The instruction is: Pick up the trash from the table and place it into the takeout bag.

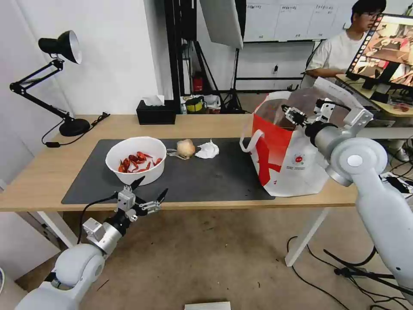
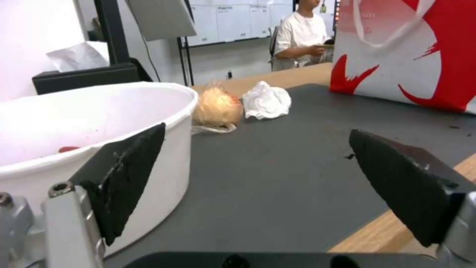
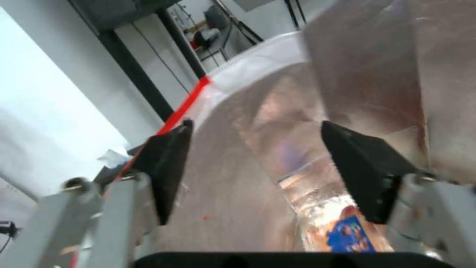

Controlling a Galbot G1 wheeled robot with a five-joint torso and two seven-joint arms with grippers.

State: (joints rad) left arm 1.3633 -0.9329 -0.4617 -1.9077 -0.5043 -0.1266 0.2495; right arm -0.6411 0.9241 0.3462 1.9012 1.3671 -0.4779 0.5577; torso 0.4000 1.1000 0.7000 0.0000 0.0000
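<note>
While the right hand (image 1: 296,115) sits at the mouth of the takeout bag (image 1: 292,159) with jaws parted and nothing between them, the left hand (image 1: 148,192) hangs at the near edge of the tabletop (image 1: 38,172), jaws wide apart and empty, just beside the white bowl (image 1: 136,159) of crayfish shells. The beige lump (image 1: 186,148) and crumpled tissue (image 1: 207,150) lie on the grey mat (image 1: 206,176) between bowl and bag. Judgement: the bowl is the likely next pick; one finger should go inside the rim, one outside, and the bowl be kept level so shells do not spill.
</note>
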